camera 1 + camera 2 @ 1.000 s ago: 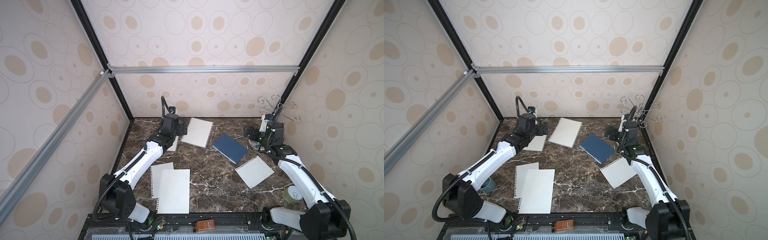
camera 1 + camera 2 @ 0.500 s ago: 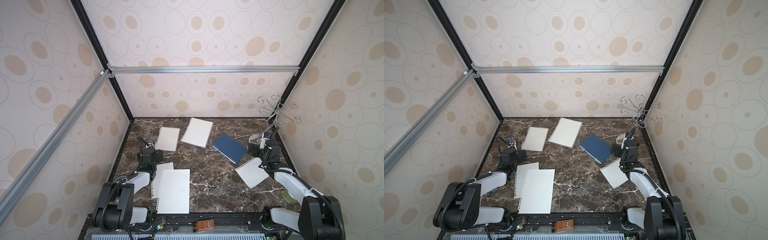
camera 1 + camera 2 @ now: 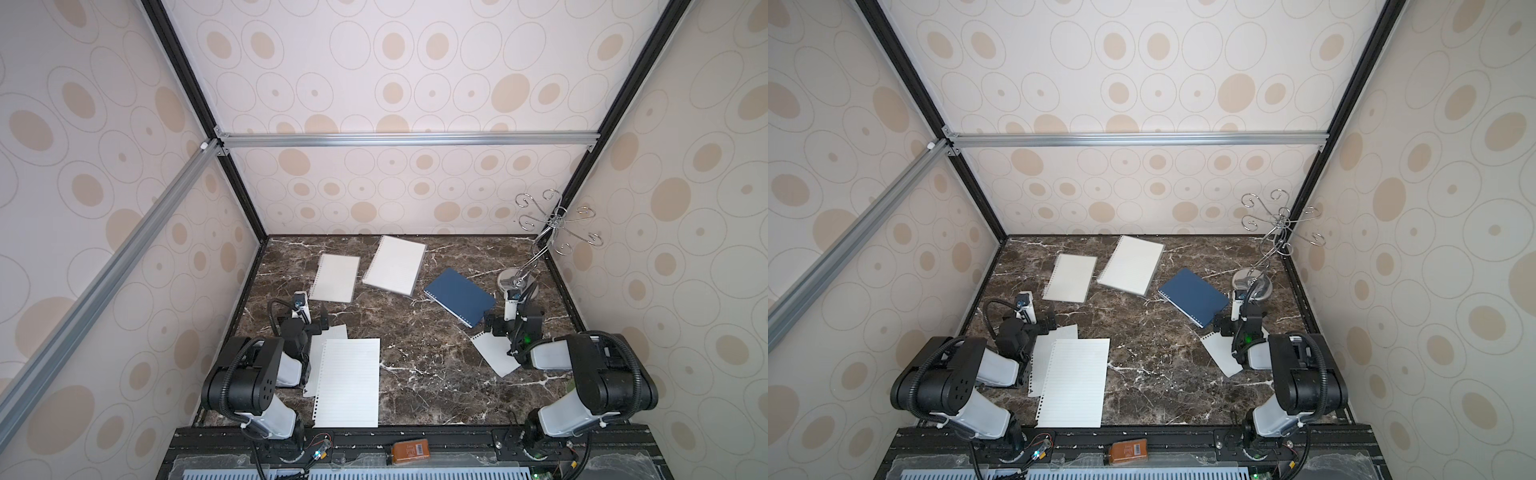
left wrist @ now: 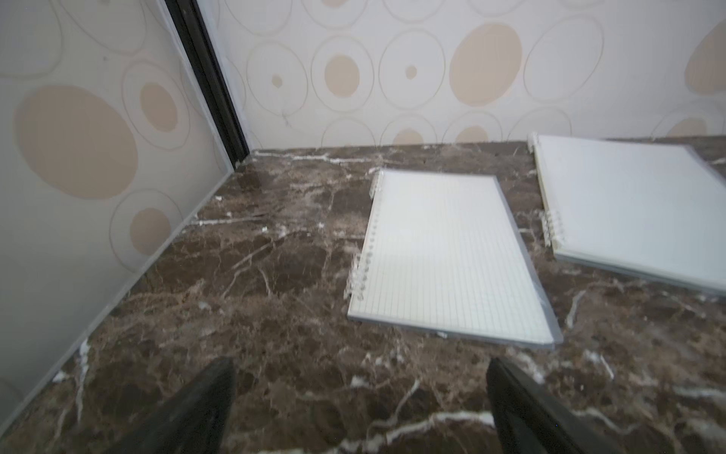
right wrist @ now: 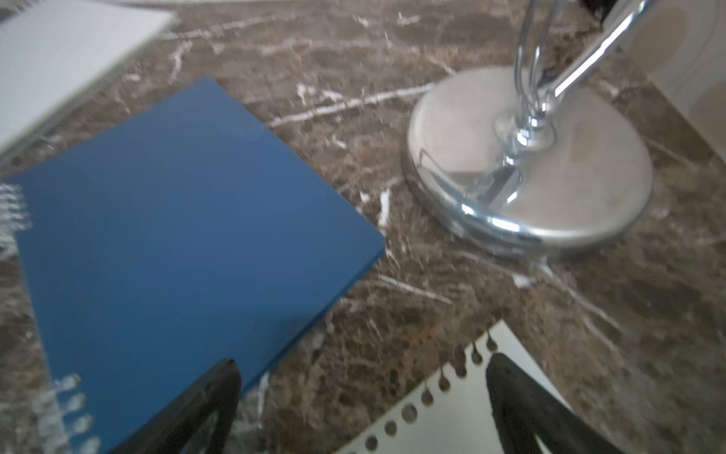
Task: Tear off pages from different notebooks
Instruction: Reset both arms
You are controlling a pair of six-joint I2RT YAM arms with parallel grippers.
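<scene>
**Both grippers spread and empty; 3 notebooks far, 3 pages near**

My left gripper (image 4: 360, 363) is sitting low over the marble table (image 3: 415, 353) at the near left. Its jaws are standing wide apart and gripping nothing; only bare table is showing between them.

My right gripper (image 5: 362, 361) is at the near right, also spread wide and holding nothing. 1 of its fingers (image 5: 196, 408) is hanging over the near corner of the blue notebook (image 3: 459, 296), the other over the right page (image 3: 494, 353). Whether either is touching I cannot tell, as the wrist view is blurring.

**Notebooks**
- The small white notebook (image 3: 335, 277) is lying flat at far left-centre. Its long axis is running near-to-far and its spiral is along the left edge.
- The larger white notebook (image 3: 395, 264) is lying just right of it, not touching. Its far end is leaning rightward and its spiral is also on the left.
- The blue notebook is lying diagonal, long axis running far-left to near-right, with the spiral on its near-left long edge.

**Pages**
- The big page (image 3: 348, 382) is lying at the near left, long axis near-to-far, holes down the left edge.
- It is overlapping a 2nd page (image 3: 336, 332), which is peeking out on the left and far sides beside my left arm.
- The right page is lying diagonal, its holed edge facing far-left toward the blue notebook. My right arm is partly hiding it.

A chrome hook stand (image 3: 517, 284) is standing at the far right, just beyond my right gripper.
</scene>
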